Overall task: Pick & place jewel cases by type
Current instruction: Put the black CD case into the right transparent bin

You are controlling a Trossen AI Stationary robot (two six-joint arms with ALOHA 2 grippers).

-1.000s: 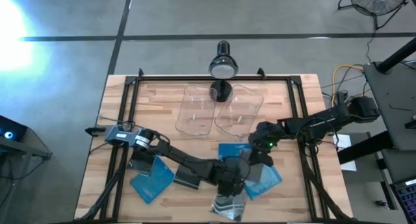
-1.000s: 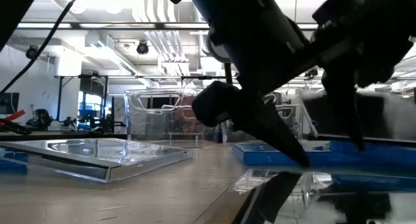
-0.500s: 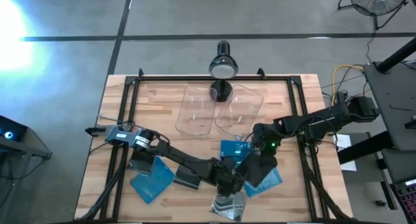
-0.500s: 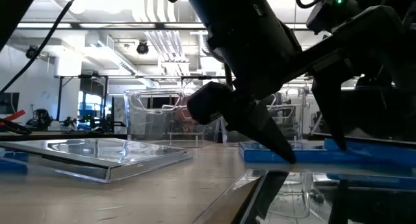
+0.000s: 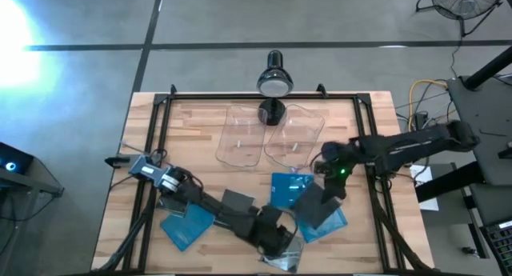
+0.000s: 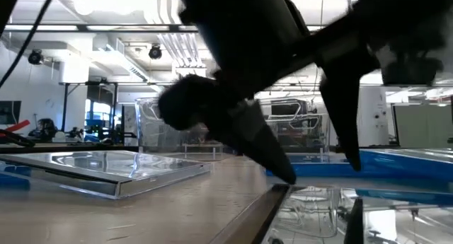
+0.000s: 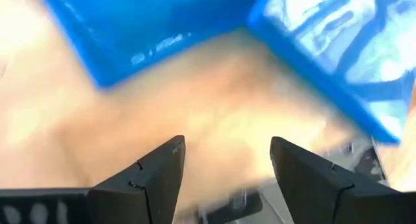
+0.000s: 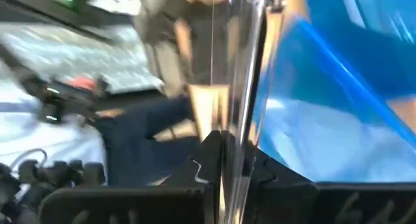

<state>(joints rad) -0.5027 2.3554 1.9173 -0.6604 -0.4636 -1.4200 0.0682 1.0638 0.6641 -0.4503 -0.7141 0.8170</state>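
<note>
My right gripper (image 5: 326, 178) is shut on a dark grey jewel case (image 5: 317, 202), held tilted above two blue cases (image 5: 286, 186) (image 5: 330, 223) at the table's near right. My left gripper (image 5: 278, 238) is open and low over the wood; its fingers (image 7: 162, 175) stand at the far edge of a silvery clear case (image 5: 280, 257). I cannot tell whether they touch it. Another dark grey case (image 5: 238, 202) and a blue case (image 5: 187, 225) lie flat to the left. My right gripper pinches the dark case by one edge (image 8: 229, 113) between its two fingers, and the right wrist view shows the case edge-on. The fingers slant down from the far right. The case hangs tilted below them; I cannot tell whether its low end is clear of the blue cases.
Two clear plastic bins (image 5: 242, 137) (image 5: 294, 135) stand side by side at the table's far middle, with a black lamp (image 5: 273, 82) behind them. Black frame rails (image 5: 152, 148) run along the left, right and far edges. Bare wood (image 5: 192, 140) shows at the far left.
My right gripper has risen and drawn back toward the far right with the dark case, which has tipped up off the blue cases. My left gripper has moved toward the near edge, to the silvery case, uncovering the dark case on the left.
</note>
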